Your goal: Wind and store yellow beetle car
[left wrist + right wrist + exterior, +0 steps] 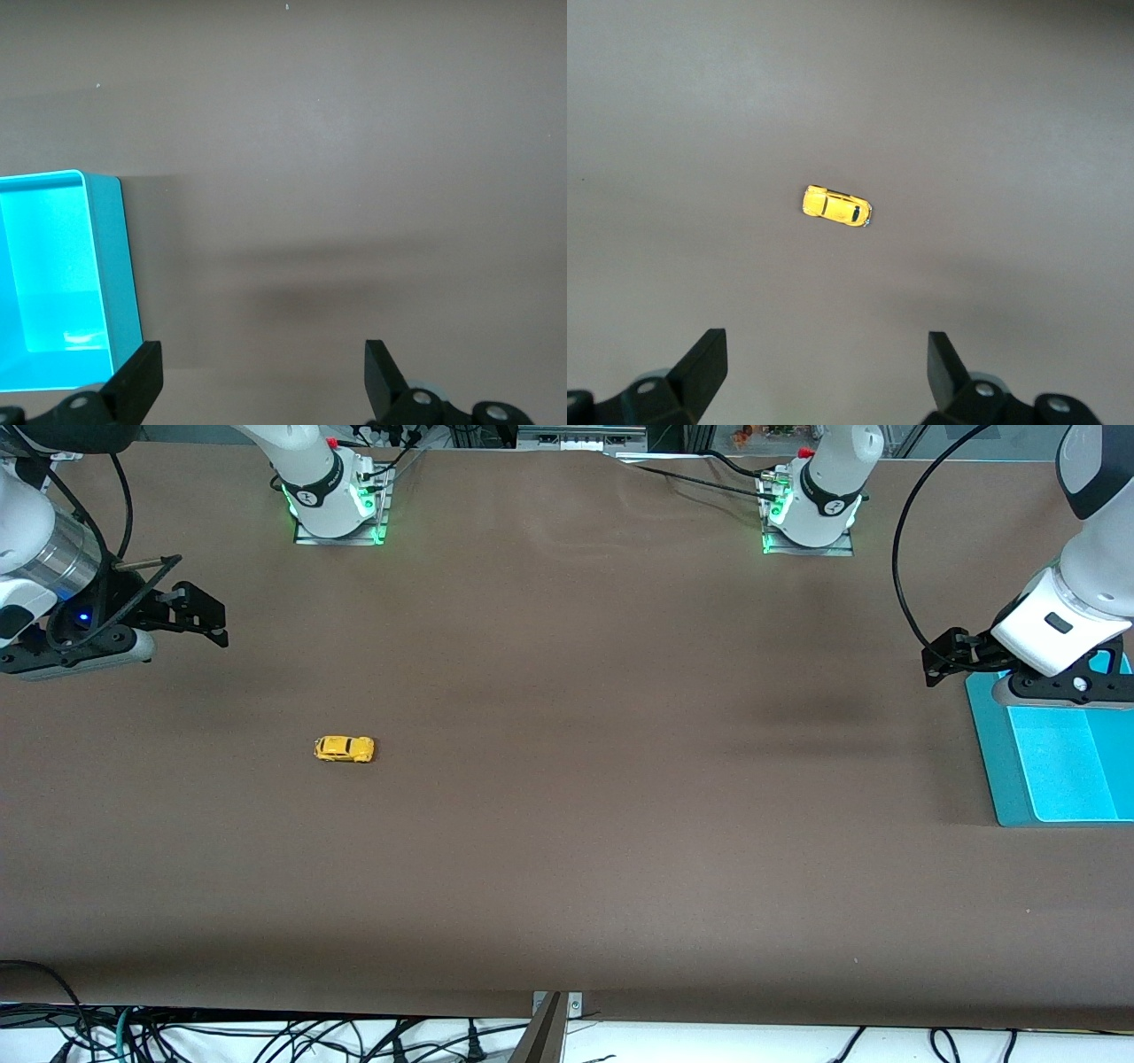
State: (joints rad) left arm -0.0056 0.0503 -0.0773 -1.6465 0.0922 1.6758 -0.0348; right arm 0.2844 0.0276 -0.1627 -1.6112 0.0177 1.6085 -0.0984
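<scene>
tools (pixel 199 615) (pixel 941 657) wide open, empty, above brown table (pixel 567 850)

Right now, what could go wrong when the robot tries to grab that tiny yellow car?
The yellow beetle car is far smaller than the open right tool, so a slightly off pinch could miss it. On its wheels, a nudge might roll it away. The blue bin sits at the left arm's end, under the left tool, a long carry.

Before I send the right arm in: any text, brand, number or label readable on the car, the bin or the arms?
None can be read.
yellow beetle car: no lettering shows on it.
turquoise bin: plain, no label.
Arm bases: a round dark mark on each collar, too small to read.
right gripper and left gripper: both open, no marking visible.
</scene>
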